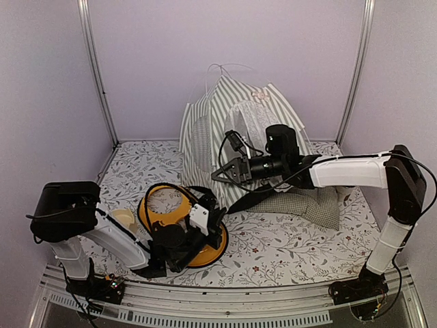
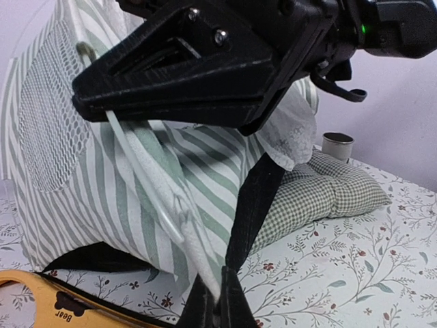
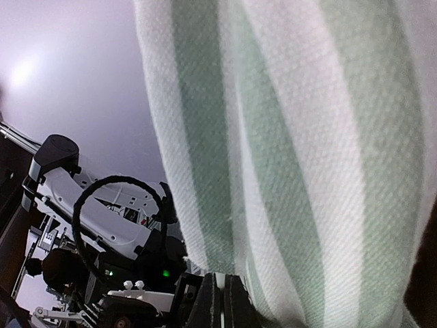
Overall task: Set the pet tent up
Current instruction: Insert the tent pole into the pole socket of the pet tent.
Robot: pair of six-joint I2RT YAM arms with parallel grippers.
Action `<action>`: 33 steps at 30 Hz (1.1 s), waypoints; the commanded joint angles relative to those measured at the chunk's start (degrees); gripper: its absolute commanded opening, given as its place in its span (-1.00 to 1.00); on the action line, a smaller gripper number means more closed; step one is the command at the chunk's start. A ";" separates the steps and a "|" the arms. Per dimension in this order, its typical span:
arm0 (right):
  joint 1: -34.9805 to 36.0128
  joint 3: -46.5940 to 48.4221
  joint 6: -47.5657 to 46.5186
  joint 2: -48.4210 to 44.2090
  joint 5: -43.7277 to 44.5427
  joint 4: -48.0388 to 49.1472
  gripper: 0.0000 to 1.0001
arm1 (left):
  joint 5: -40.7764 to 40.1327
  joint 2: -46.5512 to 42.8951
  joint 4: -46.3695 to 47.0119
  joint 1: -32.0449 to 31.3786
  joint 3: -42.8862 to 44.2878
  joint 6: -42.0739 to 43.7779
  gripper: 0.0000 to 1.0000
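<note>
The pet tent, green-and-white striped, stands at the back centre with thin white poles looping out of its top. Its round grey mesh window faces left. My right gripper reaches in from the right and is shut on the tent's front edge, where a white pole runs down. In the right wrist view the striped fabric fills the frame above the shut right gripper. My left gripper is low over the table, shut on the tent's bottom corner beside a black strap. It sits below the right gripper.
A green-checked cushion lies at the tent's right foot, under the right forearm. An orange ring-shaped board lies under my left wrist, with a pale round piece beside it. A small grey tube stands behind the cushion. Purple walls enclose the floral table.
</note>
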 commanded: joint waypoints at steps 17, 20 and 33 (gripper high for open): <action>-4.60 7.69 -0.44 -4.09 10.89 7.03 -1.00 | 9.77 3.16 -10.71 -6.37 -1.97 0.57 -1.00; -4.99 8.40 -0.55 -3.89 10.87 6.90 -1.00 | 9.86 3.36 -10.95 -6.33 -1.74 0.63 -1.00; -6.99 10.04 -0.07 -3.84 10.72 7.01 -1.00 | 10.67 3.70 -11.77 -6.53 -1.14 0.99 -1.00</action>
